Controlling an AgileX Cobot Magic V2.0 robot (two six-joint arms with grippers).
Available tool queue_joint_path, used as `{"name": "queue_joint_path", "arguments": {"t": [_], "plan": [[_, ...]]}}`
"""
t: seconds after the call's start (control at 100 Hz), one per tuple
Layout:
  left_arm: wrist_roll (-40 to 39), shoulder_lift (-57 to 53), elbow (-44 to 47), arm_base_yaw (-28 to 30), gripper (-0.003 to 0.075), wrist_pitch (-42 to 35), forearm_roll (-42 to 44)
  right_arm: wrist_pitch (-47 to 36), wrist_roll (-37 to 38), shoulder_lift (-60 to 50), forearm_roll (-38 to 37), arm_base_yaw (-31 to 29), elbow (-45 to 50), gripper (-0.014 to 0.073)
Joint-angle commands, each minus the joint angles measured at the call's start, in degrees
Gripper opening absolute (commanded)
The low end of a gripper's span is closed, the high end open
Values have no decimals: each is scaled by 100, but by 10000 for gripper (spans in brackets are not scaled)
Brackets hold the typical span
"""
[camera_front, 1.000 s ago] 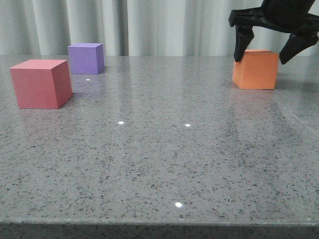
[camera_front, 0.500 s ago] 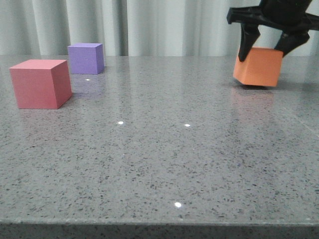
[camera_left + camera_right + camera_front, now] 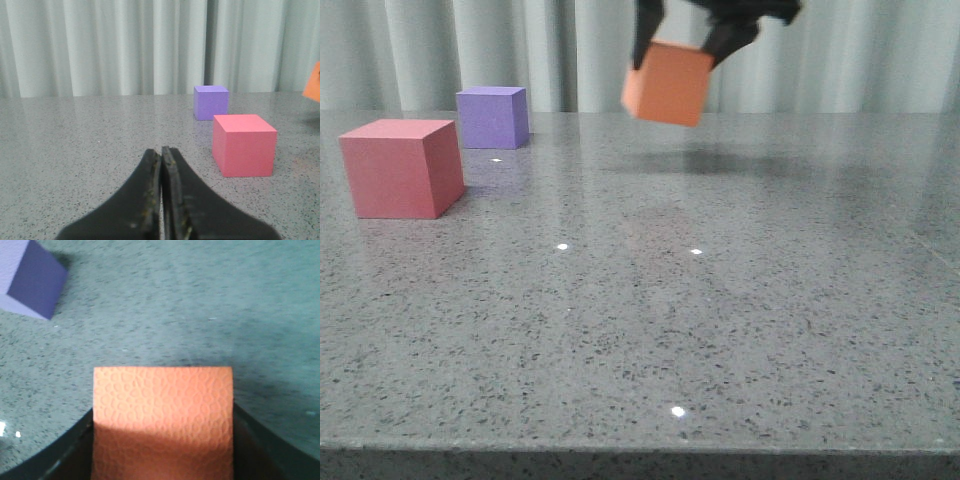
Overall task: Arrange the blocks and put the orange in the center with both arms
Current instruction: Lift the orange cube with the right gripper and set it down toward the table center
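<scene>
My right gripper [image 3: 682, 45] is shut on the orange cube [image 3: 668, 84] and holds it tilted in the air above the table's far middle. In the right wrist view the orange cube [image 3: 163, 415] fills the space between the dark fingers. The pink-red cube [image 3: 402, 167] sits at the left of the table, with the purple cube [image 3: 493, 117] behind it to the right. My left gripper [image 3: 161, 152] is shut and empty, low over the table, left of the pink-red cube [image 3: 244, 145] and the purple cube [image 3: 210, 102]. The left gripper is out of the front view.
The grey speckled table [image 3: 700, 300] ends at a front edge near the camera. A pale curtain [image 3: 570, 50] hangs behind the table. The purple cube [image 3: 32, 280] shows at the corner of the right wrist view.
My right gripper closed on the orange cube at the right, lifted it off the table and carried it left toward the middle. The pink-red and purple cubes have not moved.
</scene>
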Motion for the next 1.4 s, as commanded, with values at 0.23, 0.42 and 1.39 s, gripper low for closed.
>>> {"name": "queue_joint_path", "arguments": {"t": [0.23,0.42,1.39], "plan": [[-22,-214,235,11,-20,-464,-6,201,935,459,-1029,550,-1087,373],[-22,-214,235,11,-20,-464,-6,273,929,492,-1029,550,-1074,465],[-22,-214,235,11,-20,-464,-6,1052,-631,-1289,-994,-1058,-316,652]]}}
